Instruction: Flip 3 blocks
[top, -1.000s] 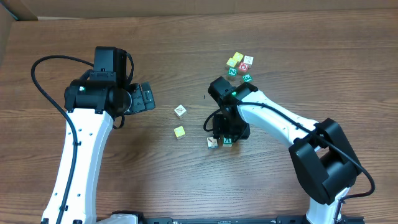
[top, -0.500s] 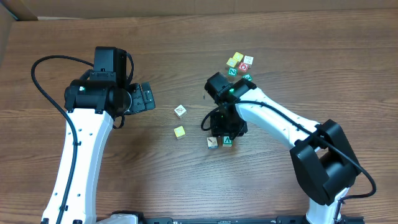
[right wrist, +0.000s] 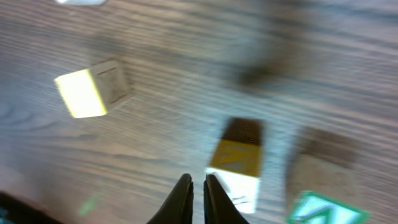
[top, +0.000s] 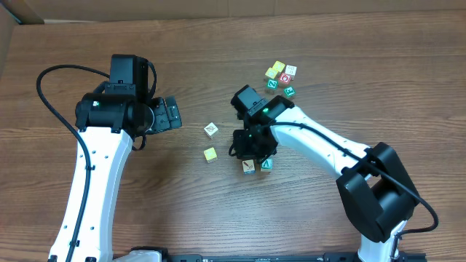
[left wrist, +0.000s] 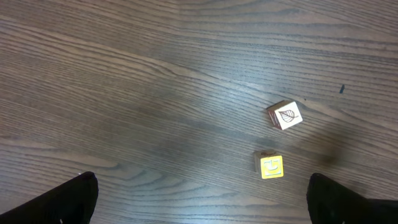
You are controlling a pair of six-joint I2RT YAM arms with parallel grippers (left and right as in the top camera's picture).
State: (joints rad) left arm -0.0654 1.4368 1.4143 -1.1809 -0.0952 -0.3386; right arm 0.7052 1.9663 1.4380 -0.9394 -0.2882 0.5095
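Wood-grain table (top: 349, 44), dark brown, carrying small wooden alphabet cubes and two white arms.

1. Yellow-and-white block (top: 249, 167), nearest the arm bases. The blurred right wrist view shows a white top face with a faint mark and a yellow side face.
2. Green-triangle block (top: 266, 165), just beside item 1 on the right arm's side. It has a white face with a green triangle outline.
3. Right gripper (right wrist: 198, 198), low over the table next to item 1. Its fingers are drawn almost together with nothing between them. Whether they touch the block cannot be told through the blur.
4. Yellow block (left wrist: 271, 166), alone, a little farther out. It has a bright yellow top face with a curved mark and plain wood sides.
5. Leaf block (left wrist: 286, 116), near item 4 and apart from it. It has a white top face with a line-drawn leaf and sits turned slightly askew.
6. Left gripper (top: 171, 114), well apart from every block. Its fingers are spread wide and it is empty.
7. Far cluster (top: 280, 78) of six cubes close together: two yellow-faced, one white, two green-marked, and one red-faced cube (top: 285, 78).
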